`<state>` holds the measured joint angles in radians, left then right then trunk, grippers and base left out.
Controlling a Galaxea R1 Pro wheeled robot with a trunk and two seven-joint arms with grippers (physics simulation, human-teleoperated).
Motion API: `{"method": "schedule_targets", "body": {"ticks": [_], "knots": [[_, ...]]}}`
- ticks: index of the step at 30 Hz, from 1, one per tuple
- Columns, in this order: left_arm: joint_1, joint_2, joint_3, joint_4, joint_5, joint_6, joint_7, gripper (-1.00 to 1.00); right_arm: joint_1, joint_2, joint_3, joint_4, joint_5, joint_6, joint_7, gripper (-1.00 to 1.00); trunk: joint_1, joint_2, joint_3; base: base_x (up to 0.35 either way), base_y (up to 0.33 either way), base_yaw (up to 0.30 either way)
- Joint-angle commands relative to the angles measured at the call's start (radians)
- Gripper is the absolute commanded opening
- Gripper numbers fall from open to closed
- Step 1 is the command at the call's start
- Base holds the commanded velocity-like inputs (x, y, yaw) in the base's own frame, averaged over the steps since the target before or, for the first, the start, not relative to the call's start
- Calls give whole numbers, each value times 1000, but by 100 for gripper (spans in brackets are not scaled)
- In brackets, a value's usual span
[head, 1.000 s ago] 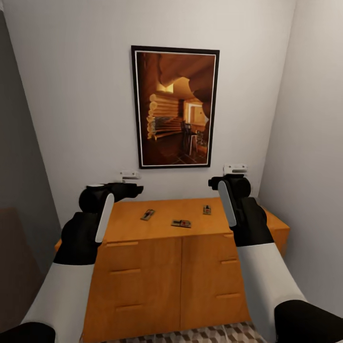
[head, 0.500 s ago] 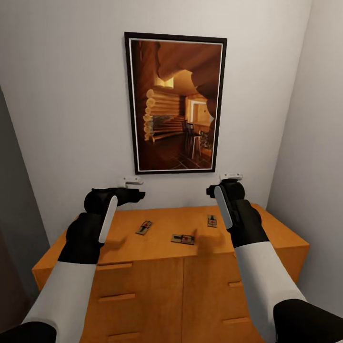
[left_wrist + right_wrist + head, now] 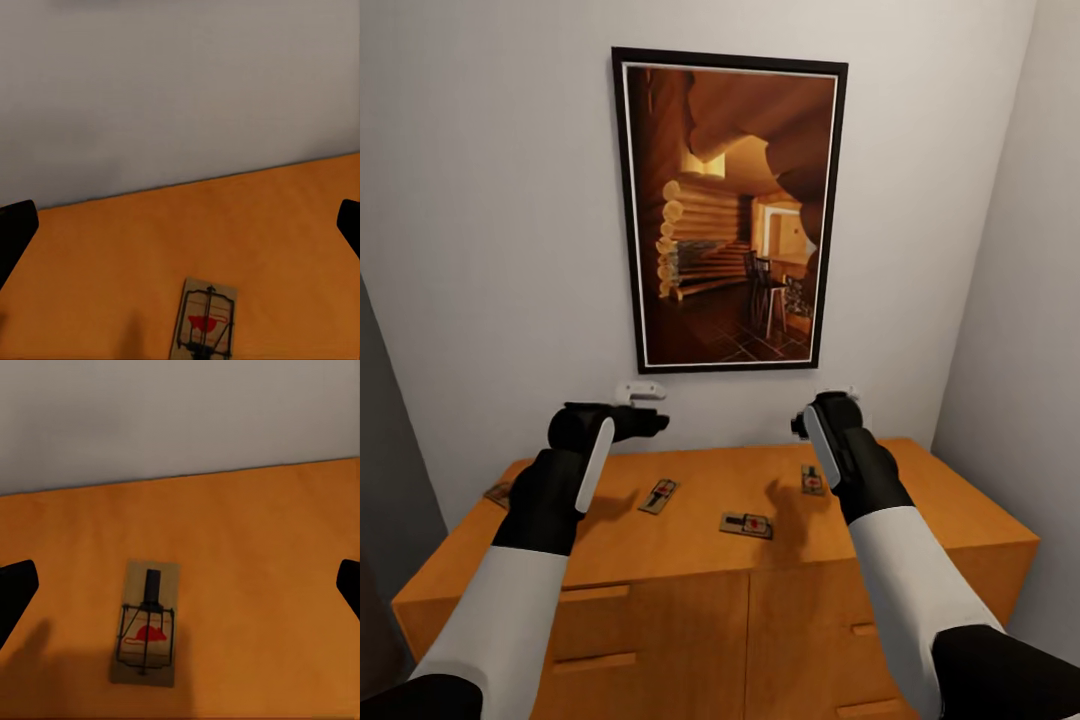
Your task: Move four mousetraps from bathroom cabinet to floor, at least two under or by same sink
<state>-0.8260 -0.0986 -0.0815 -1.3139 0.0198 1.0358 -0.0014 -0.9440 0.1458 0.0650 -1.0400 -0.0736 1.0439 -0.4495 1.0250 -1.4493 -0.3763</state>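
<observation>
Mousetraps (image 3: 747, 524): flat tan rectangles, red-marked, black-wired.

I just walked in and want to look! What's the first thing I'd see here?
The big framed picture of a log cabin room, hanging on the wall above the orange cabinet. Next, little mousetraps lying on the cabinet's top, with the robot's left gripper and right gripper held over them.
</observation>
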Motion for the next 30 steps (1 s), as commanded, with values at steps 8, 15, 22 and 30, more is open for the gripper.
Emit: {"method": "schedule_targets", "body": {"ticks": [8, 15, 22, 30], "knots": [[-1, -1, 2, 79, 2, 5, 0, 100, -1, -2, 0, 58, -6, 3, -8, 100, 0, -1, -1, 17, 0, 0], [-1, 0, 4, 127, 2, 6, 0, 100, -1, -4, -2, 102, -8, 3, -7, 100, 0, -1, -1, 4, 0, 0], [-1, 1, 5, 149, 3, 6, 0, 100, -1, -1, -5, 146, -9, 3, -5, 100, 0, -1, -1, 0, 0, 0], [-1, 2, 6, 156, 4, 6, 0, 100, -1, 1, -9, 158, -10, 3, -5, 100, 0, -1, -1, 0, 0, 0]]}}
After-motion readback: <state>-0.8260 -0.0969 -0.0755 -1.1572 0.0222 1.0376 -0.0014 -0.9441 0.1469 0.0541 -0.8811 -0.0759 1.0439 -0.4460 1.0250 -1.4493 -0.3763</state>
